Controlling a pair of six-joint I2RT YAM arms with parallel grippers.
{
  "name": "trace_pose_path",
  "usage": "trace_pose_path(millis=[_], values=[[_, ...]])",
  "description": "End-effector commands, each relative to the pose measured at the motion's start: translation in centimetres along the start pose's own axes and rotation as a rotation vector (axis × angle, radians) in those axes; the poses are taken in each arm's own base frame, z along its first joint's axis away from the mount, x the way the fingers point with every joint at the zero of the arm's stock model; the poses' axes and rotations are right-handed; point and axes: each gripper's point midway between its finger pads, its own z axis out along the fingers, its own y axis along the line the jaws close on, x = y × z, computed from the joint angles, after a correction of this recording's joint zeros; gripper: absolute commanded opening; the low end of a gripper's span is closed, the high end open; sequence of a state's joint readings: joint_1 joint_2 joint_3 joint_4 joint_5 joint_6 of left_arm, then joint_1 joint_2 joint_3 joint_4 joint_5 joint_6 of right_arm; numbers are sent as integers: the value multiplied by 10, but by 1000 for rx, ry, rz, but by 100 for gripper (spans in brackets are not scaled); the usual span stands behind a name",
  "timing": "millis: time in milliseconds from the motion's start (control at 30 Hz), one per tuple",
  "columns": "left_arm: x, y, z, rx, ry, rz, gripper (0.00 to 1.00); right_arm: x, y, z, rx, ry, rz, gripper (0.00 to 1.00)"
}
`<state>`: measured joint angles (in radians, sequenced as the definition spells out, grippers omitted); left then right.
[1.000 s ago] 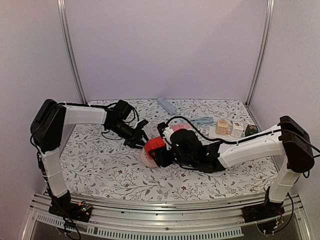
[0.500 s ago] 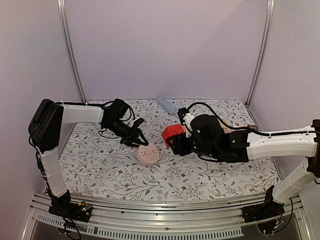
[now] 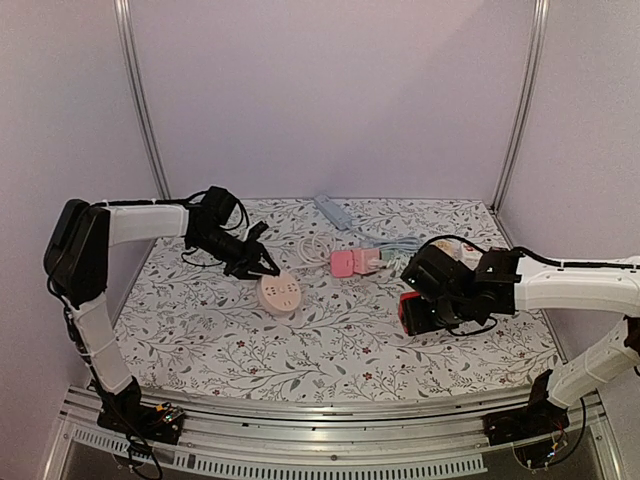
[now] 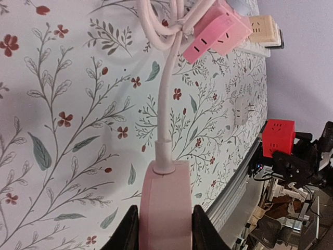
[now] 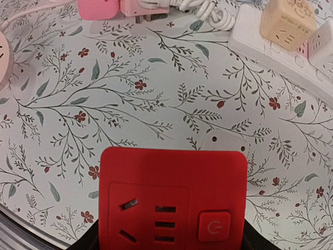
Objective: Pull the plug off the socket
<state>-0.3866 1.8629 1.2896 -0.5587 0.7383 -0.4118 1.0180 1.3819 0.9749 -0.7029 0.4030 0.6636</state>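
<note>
Left fingers point(image 4: 128, 230) clamp the round pink socket point(image 4: 165, 208) above the surface point(image 3: 330, 350), while right fingers point(image 5: 88, 244) grip the red cube plug point(image 5: 173, 200), already free, well off to the socket's right.

One red plug point(image 5: 156, 177), one round pink socket point(image 3: 280, 293) (its one cord point(image 4: 165, 120)).

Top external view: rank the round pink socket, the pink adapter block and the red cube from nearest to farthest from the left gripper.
1. The round pink socket: clamped in the left gripper itself.
2. The pink adapter block: to the right, mid-table.
3. The red cube: farthest right, toward the near edge.
</note>
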Motion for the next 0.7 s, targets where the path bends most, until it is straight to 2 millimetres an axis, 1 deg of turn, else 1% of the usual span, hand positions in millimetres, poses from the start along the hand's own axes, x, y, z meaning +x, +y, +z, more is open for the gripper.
trace_pose_path(millis=[0, 200, 400, 533, 667], values=[[-5, -2, -20, -30, -46, 8, 20, 31, -12, 4, -1, 146, 72, 20], [-4, 0, -22, -40, -46, 7, 20, 39, -6, 15, -20, 259, 71, 20], [-4, 6, -24, -87, -49, 16, 20, 44, 5, 24, -65, 377, 69, 20], [-4, 9, -24, -104, -46, 16, 20, 45, 8, 27, -63, 441, 34, 23], [-2, 10, -22, -109, -37, 15, 20, 47, 8, 36, -50, 494, 20, 28]])
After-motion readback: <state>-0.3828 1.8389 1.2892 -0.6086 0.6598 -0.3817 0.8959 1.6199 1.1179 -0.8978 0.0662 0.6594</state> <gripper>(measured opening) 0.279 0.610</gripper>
